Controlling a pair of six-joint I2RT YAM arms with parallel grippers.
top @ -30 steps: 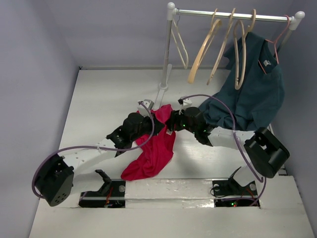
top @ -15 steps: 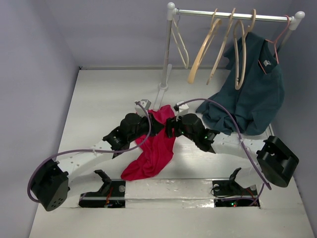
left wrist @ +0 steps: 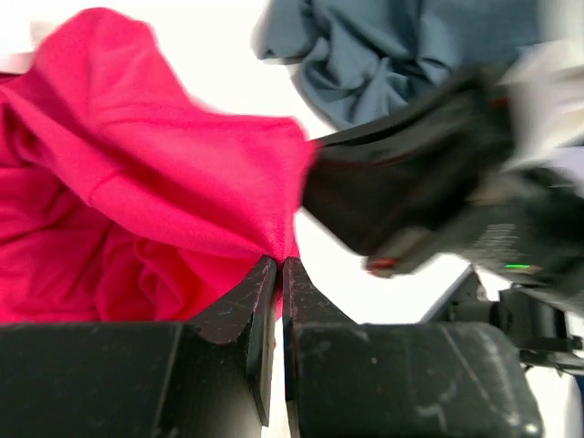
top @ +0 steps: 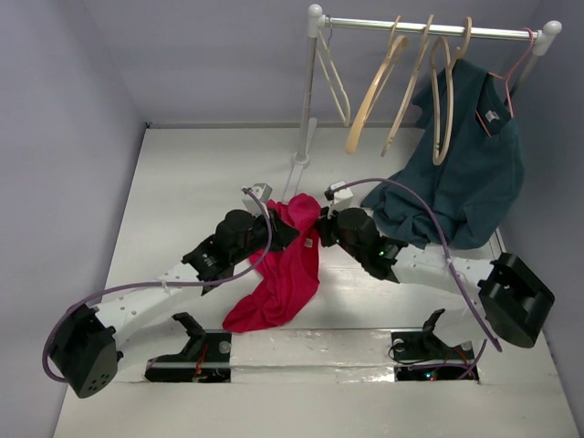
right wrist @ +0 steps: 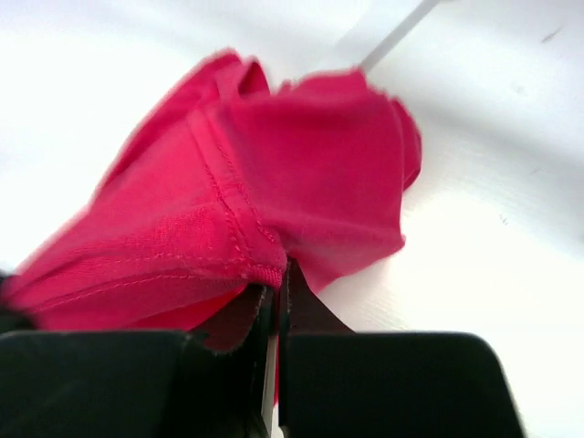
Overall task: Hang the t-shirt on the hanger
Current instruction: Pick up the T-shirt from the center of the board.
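Both arms have swung their elbows outward over the last second, while the two grippers have stayed together at the upper bunch of the crimson-red soft t-shirt (top: 285, 274), which has barely shifted.

Left gripper (left wrist: 278, 265): jaws clenched to a thin slit, pinching a fold of red fabric at the tips. From above, this gripper (top: 287, 230) sits at the left side of the raised bunch.

Right gripper (right wrist: 277, 285): jaws clenched likewise, gripping a stitched hem edge of the t-shirt (right wrist: 274, 173). From above, it (top: 319, 233) meets the bunch from the right – the two grippers face each other with only the fabric between them.

T-shirt position: upper part lifted and gathered between the grippers; the remainder trails toward the near edge of the white table (top: 201, 173) and lies crumpled there. A small white label shows on the cloth just beside the right gripper.

Light tan wooden hanger (top: 365, 114): hooked on the white clothes rail (top: 411, 26) near the middle – one of three alike, well apart from the t-shirt. A dark teal shirt (top: 474, 173) hangs from the same rail, its lower edge near the right arm.
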